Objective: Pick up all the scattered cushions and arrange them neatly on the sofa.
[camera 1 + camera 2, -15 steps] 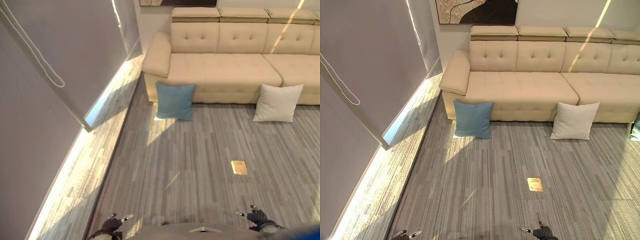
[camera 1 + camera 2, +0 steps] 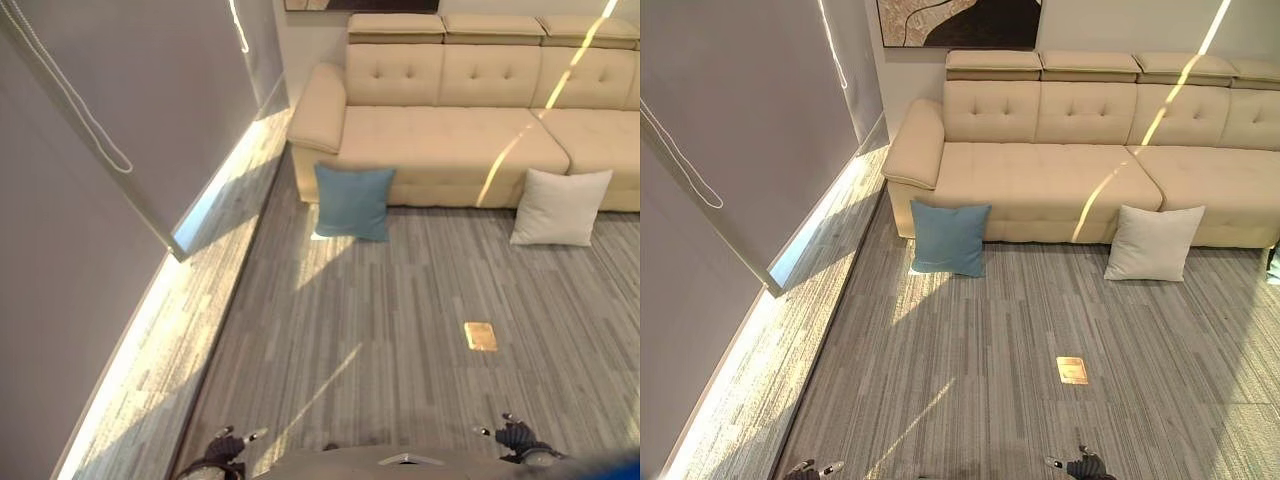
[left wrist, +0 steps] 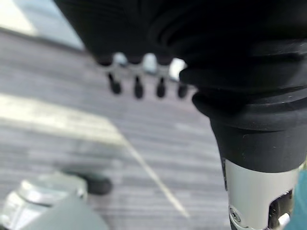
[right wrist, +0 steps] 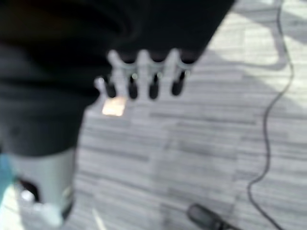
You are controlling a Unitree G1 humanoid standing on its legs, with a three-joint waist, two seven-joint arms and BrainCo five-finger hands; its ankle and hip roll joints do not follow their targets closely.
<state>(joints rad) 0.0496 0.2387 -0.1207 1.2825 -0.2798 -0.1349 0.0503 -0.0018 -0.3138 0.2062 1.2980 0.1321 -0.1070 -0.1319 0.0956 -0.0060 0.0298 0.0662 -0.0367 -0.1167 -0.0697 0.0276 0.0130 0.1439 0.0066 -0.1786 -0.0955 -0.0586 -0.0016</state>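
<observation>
A blue cushion [image 2: 352, 202] stands on the floor, leaning against the front of the beige sofa [image 2: 440, 135] near its left arm. A cream cushion [image 2: 560, 206] leans against the sofa front further right. The teal edge of another soft thing [image 2: 1274, 262] shows at the far right. The sofa seat carries no cushions. My left hand [image 2: 228, 446] and right hand [image 2: 515, 436] hang low at the near edge, far from the cushions. Their fingers [image 3: 138, 87] [image 4: 144, 84] are relaxed over the carpet and hold nothing.
A grey roller blind [image 2: 130, 110] with a hanging cord lines the left side, with a bright strip of light along the floor under it. A brass floor plate [image 2: 480, 336] is set into the striped grey carpet [image 2: 380, 300]. A picture [image 2: 960, 22] hangs above the sofa.
The whole picture has shifted slightly, so the camera moved. A thin sun streak now crosses the sofa seat and the near carpet. Cushions and hands keep their places.
</observation>
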